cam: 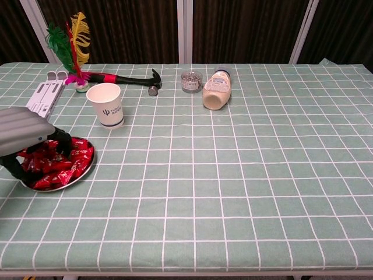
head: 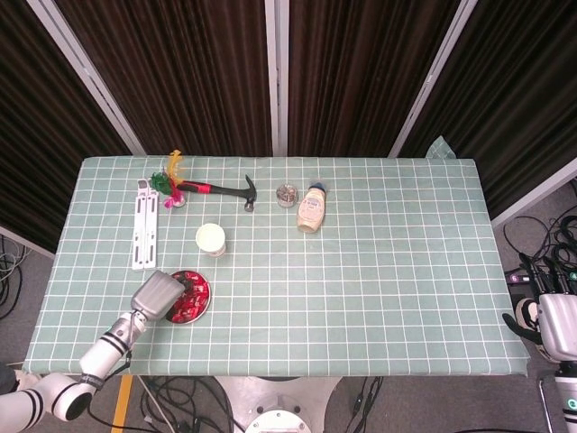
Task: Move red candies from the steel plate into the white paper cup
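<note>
The round steel plate (cam: pixel 86 170) heaped with red wrapped candies (cam: pixel 65 165) sits near the front left edge of the green checked tablecloth (cam: pixel 245 175), directly under my left hand (cam: pixel 23 135). My silver-backed palm covers the left half of the pile, and my dark fingers (cam: pixel 63 144) curve down into the candies, their tips touching the wrappers. From the chest view I see the fingers bent downward among the sweets, but I cannot tell whether any candy is actually caught between them; the back of my hand hides that. In the head view my left hand (head: pixel 155 295) overlaps the plate's left side, with red candy showing to its right.

The white paper cup (cam: pixel 106 105) stands upright just beyond the plate, apart from it and from my hand, its mouth open upward.

My right hand (head: pixel 552 317) hangs off the right end of the table, above the tabletop level, well apart from everything on it. Its dark fingers point forward and look loosely spread with nothing in them.

Further back lie a white folding stand (cam: pixel 43 94), a feathered shuttlecock (cam: pixel 72 42), a red-and-black-handled hammer (cam: pixel 125 79), a small clear jar (cam: pixel 190 80) and a cream-coloured bottle on its side (cam: pixel 215 90).
</note>
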Available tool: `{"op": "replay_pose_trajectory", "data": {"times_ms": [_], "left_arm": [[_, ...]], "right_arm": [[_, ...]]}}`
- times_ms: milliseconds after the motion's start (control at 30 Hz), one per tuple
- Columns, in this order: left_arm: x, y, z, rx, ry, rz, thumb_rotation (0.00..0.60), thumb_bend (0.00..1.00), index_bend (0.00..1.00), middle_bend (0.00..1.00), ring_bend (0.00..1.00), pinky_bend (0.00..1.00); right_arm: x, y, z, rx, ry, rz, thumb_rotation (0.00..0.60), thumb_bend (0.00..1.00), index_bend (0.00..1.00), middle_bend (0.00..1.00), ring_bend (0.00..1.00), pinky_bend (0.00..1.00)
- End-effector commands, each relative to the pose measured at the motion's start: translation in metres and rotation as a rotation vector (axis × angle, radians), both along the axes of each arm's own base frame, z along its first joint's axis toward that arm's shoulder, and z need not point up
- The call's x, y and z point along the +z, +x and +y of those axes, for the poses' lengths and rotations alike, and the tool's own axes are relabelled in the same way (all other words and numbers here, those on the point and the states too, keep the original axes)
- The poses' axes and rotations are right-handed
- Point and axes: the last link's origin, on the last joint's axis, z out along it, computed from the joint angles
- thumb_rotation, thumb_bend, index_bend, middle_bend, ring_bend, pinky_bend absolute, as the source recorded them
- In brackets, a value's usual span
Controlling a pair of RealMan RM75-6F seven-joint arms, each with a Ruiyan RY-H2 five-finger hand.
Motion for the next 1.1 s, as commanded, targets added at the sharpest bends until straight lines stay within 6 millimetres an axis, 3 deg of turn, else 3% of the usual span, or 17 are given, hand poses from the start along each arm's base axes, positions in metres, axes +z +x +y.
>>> {"op": "replay_pose_trajectory", "data": {"times_ms": [33,800,1100], "left_arm": [[-0.002,-0.002,0.0,-0.002,0.002,0.005,0.6,0.23,0.48,0.53,0.67,1.0],[-0.006,-0.002,0.009,-0.03,0.028,-0.094,0.6,0.46,0.68,0.73,0.81,1.0],[0.019,0.026,0.017,-0.071,0.077,-0.213,0.6,0.48,0.7,0.76,0.82,1.0]], "right_arm": [[0.0,0.0,0.0,0.0,-0.001,-0.001,0.6,0.1,0.06,0.21,0.06,0.21],[0.002,-0.002,0.002,-0.006,-0.003,-0.007,0.6,0.1,0.06,0.21,0.08,0.24],[0.004,-0.003,0.002,-0.003,-0.006,-0.01,0.6,0.1,0.06,0.21,0.08,0.24]]}}
